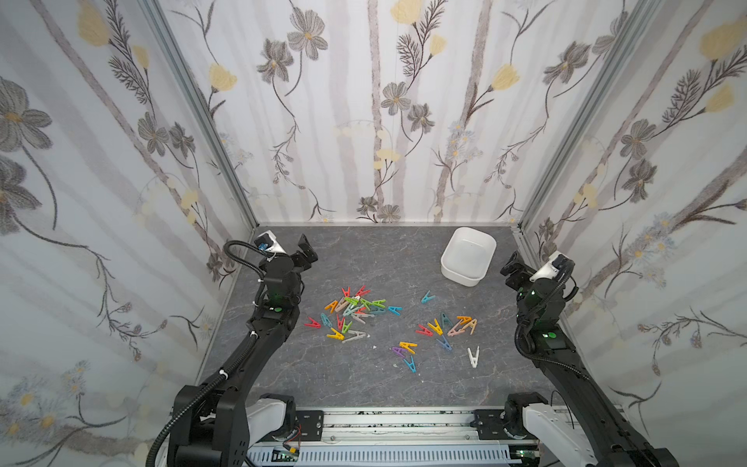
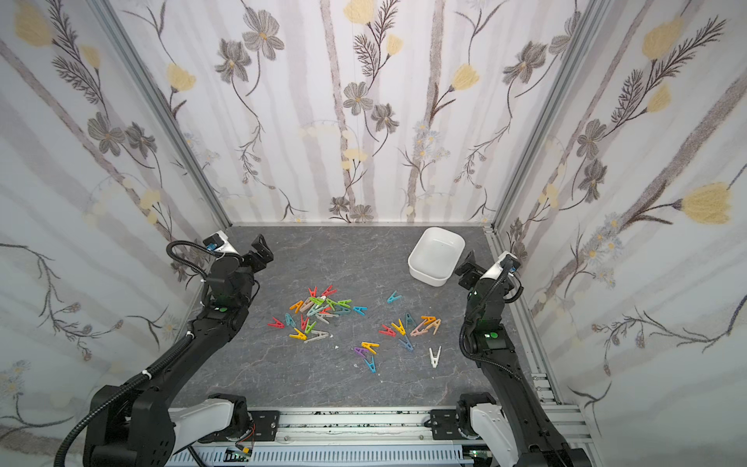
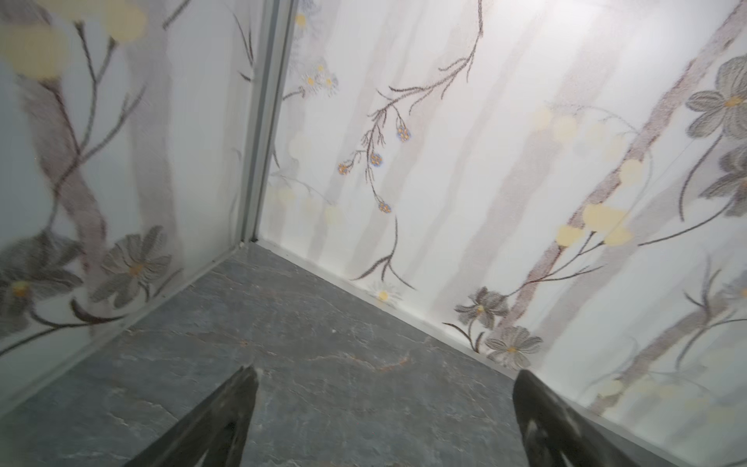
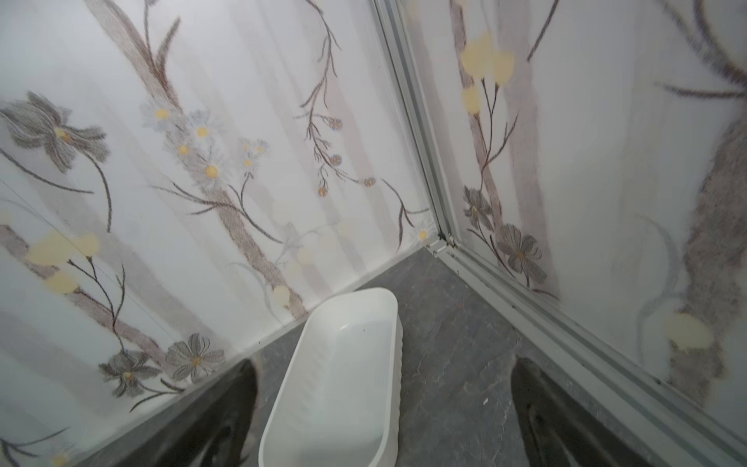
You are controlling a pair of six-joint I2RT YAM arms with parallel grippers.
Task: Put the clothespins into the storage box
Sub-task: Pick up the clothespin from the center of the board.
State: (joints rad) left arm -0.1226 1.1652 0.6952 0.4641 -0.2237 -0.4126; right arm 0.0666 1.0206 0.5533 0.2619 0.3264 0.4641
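Left hand (image 1: 309,251) and right hand (image 1: 510,269) empty, jaws apart, off the surface (image 1: 384,258). Pegs (image 1: 352,301) scattered mid-surface; box (image 1: 461,279) empty, far right corner. Best: take outlying pegs first, pinching across the flat sides.

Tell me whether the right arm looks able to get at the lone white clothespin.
Probably yes. The white clothespin lies alone on bare tabletop, and nothing stands between it and the right gripper, which is open and empty.
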